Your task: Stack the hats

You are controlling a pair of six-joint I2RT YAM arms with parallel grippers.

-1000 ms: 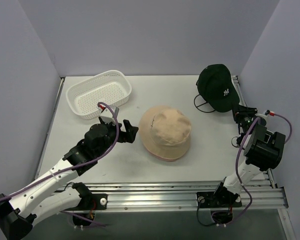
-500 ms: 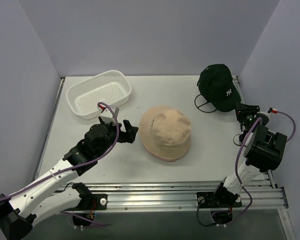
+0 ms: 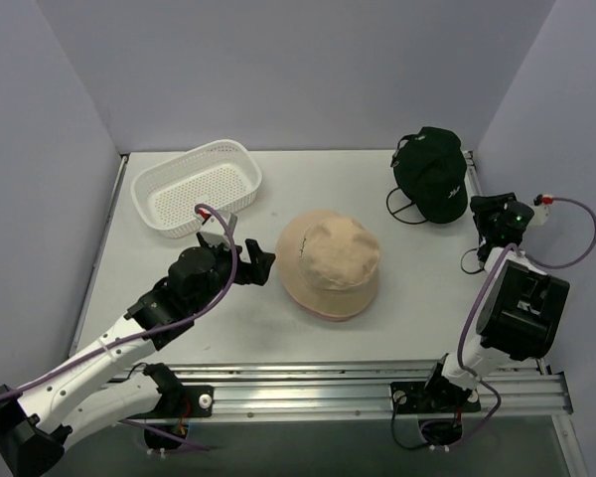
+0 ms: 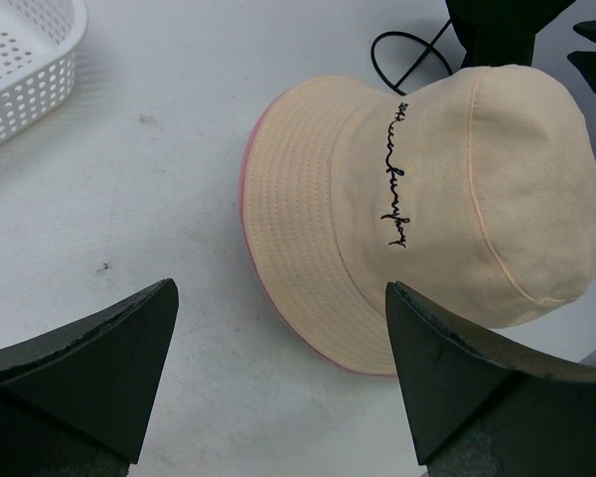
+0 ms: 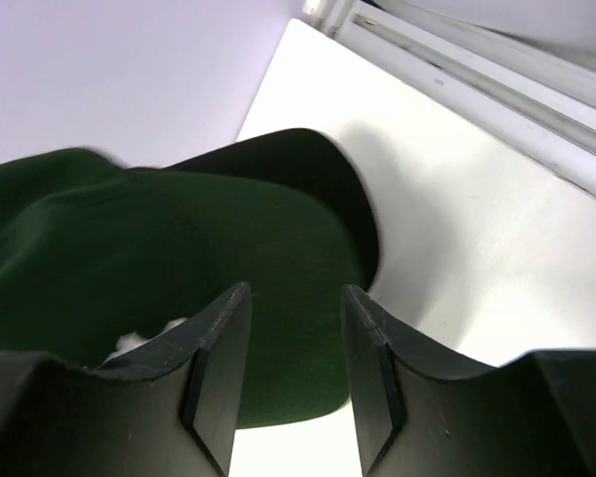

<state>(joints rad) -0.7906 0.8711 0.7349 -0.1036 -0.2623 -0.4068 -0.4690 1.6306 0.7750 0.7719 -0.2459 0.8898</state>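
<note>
The table (image 3: 417, 298) carries one stack and one separate cap.

1. Centre of the table: the tan bucket hat (image 3: 328, 263) sits crown up. A thin pink rim (image 4: 323, 358) shows under its brim along the left and near side, so the pink bucket hat lies beneath it. A line of black script runs up the side of the tan crown.

2. Far right corner: the dark green cap (image 3: 432, 184) is close to the right edge, well apart from the stack. A thin black cord loop (image 3: 402, 209) lies on the table just beside it, on its left. In the right wrist view a darker brim (image 5: 318, 169) shows behind the green fabric. Whether that is a second cap cannot be told.

3. Far left corner: the white mesh basket (image 3: 179, 157) is upright.

Left gripper (image 3: 253, 260): positioned just left of the tan hat and apart from it. The jaws stand wide and hold nothing. In its wrist view, the brim of the stack lies ahead of the two fingers (image 4: 99, 358).

Right gripper (image 3: 492, 214): positioned at the right edge, at the near side of the green cap. The jaws are narrow, with green cap fabric in view beyond the fingers (image 5: 219, 368). It holds nothing there.
</note>
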